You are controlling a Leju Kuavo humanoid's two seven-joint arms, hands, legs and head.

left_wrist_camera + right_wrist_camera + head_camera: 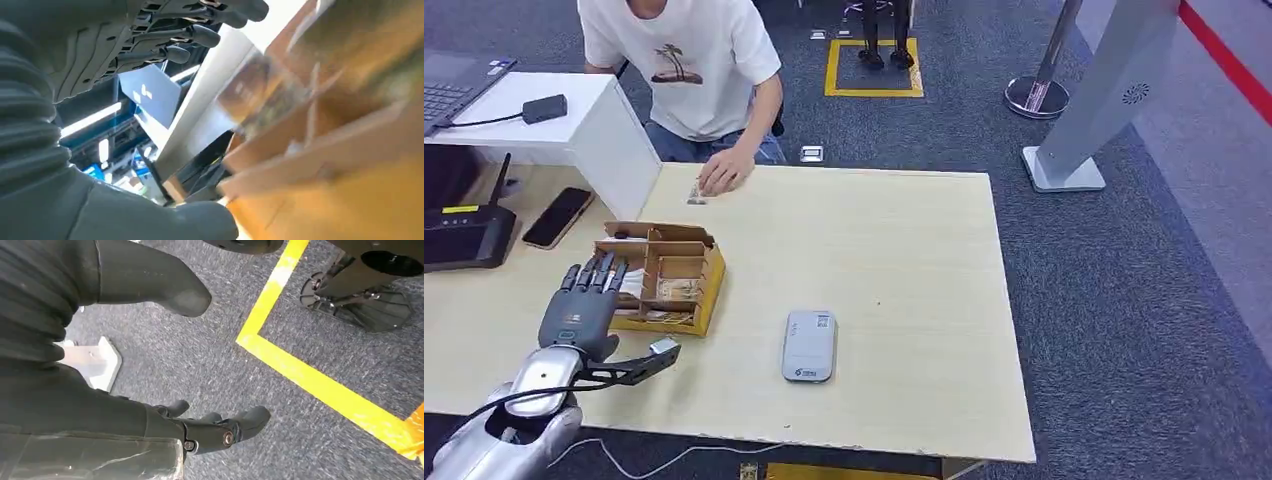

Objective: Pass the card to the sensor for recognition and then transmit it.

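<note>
An open brown cardboard box [707,292] with dividers stands on the left part of the pale wooden table [904,250]; cards [676,290] lie in its compartments. My left hand [584,308] hovers at the box's left side, fingers spread over its near compartment and thumb at the right of the palm, holding nothing. In the left wrist view the fingers [200,35] stand apart beside the blurred box [325,150]. The grey sensor [809,345] lies flat right of the box. My right hand [100,405] hangs over carpet, its fingers [235,430] loosely bent and empty.
A person [689,60] sits at the far edge, one hand [724,172] resting on a small card [696,195]. A phone [557,217], a black router [464,235], a white stand [594,120] and a laptop [454,85] are at the left. A cable [654,462] trails off the front edge.
</note>
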